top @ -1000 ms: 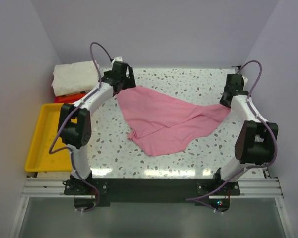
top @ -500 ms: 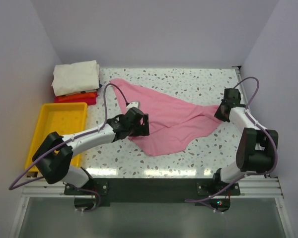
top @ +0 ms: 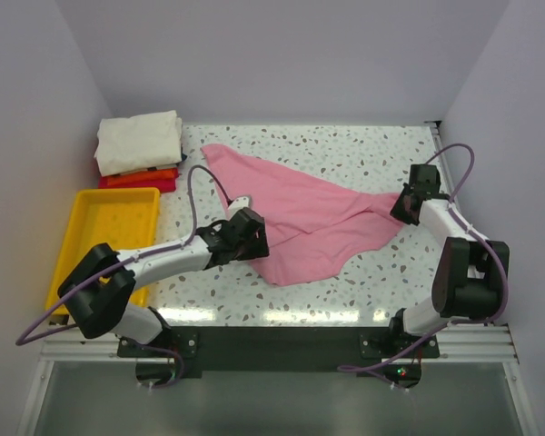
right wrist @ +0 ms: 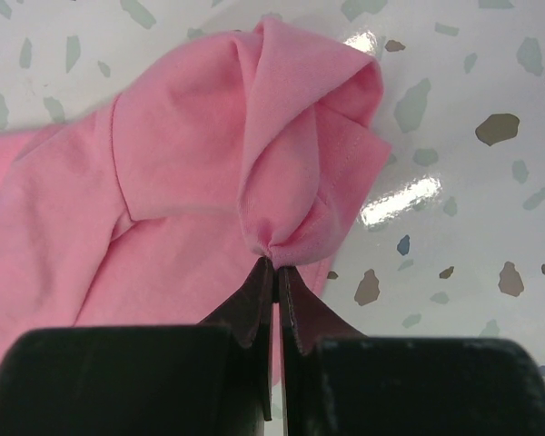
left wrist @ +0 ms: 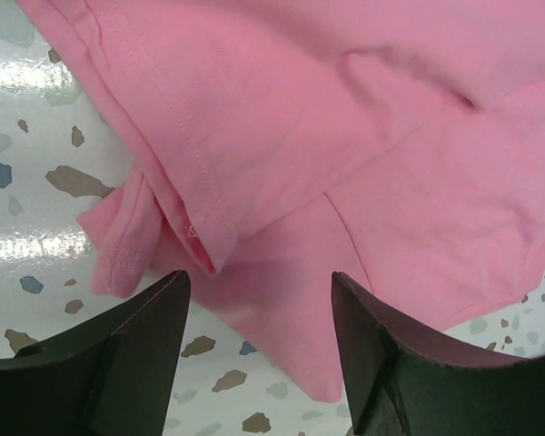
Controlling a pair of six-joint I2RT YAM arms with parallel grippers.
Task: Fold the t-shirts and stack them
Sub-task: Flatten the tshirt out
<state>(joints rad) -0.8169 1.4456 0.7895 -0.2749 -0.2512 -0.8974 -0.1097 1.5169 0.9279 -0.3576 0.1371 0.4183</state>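
A light pink t-shirt [top: 309,222] lies crumpled and unfolded across the middle of the speckled table. My left gripper [top: 252,238] hovers low at its near-left edge. In the left wrist view the jaws [left wrist: 261,282] stand open, apart from the pink cloth [left wrist: 345,136], with a folded hem and a corner of the shirt lying between and beyond them. My right gripper [top: 401,211] is at the shirt's right end, shut on a bunched fold of pink cloth [right wrist: 300,209] right at its fingertips [right wrist: 274,263]. Folded cream-white [top: 139,141], orange [top: 145,176] and red [top: 163,184] shirts are stacked at the back left.
A yellow plastic tray [top: 104,245] sits on the table's left end, just in front of the folded stack. Bare speckled tabletop [top: 345,291] shows in front of the pink shirt and along the back. Lilac walls close in on three sides.
My left arm swung from the shirt's back-left corner to its near-left edge, and its jaws have narrowed somewhat. The right gripper has kept its grip and shifted slightly.
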